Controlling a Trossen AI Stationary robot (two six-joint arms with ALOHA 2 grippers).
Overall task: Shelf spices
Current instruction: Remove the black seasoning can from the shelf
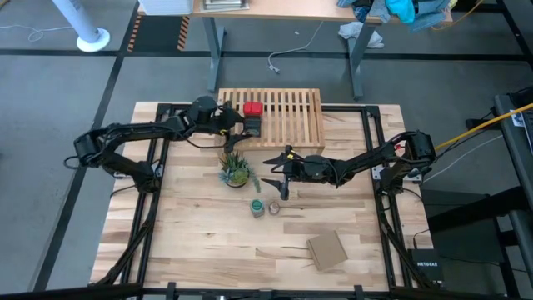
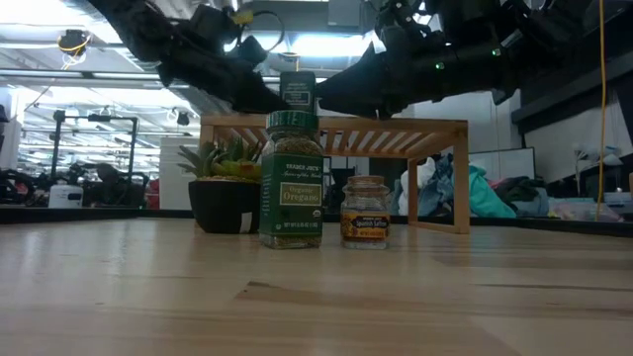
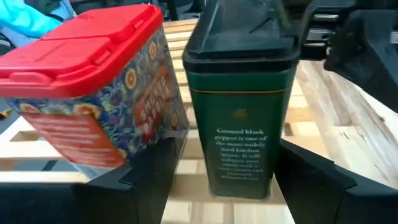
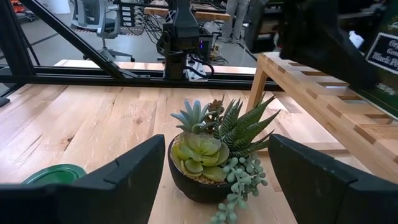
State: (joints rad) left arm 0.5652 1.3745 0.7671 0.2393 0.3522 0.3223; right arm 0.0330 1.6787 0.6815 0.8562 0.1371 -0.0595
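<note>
I had the left gripper (image 3: 217, 186) over the shelf (image 1: 291, 117), near its left end, with its fingers spread either side of the black tin (image 3: 239, 106). Whether they pressed the tin or had let go, I could not tell. The tin stood upright on the slats just beside the red tin (image 1: 252, 108). I judged this the placing step for the second spice.

The right gripper (image 4: 211, 180) hung released over the middle of the table (image 1: 191, 242), facing the plant (image 4: 214, 155). The green-capped jar (image 2: 291, 178) and small jar (image 2: 365, 211) stood side by side on the table, toward its front edge.

Next I would need to back the left arm off cleanly, then bring one gripper down around the green-capped jar.
</note>
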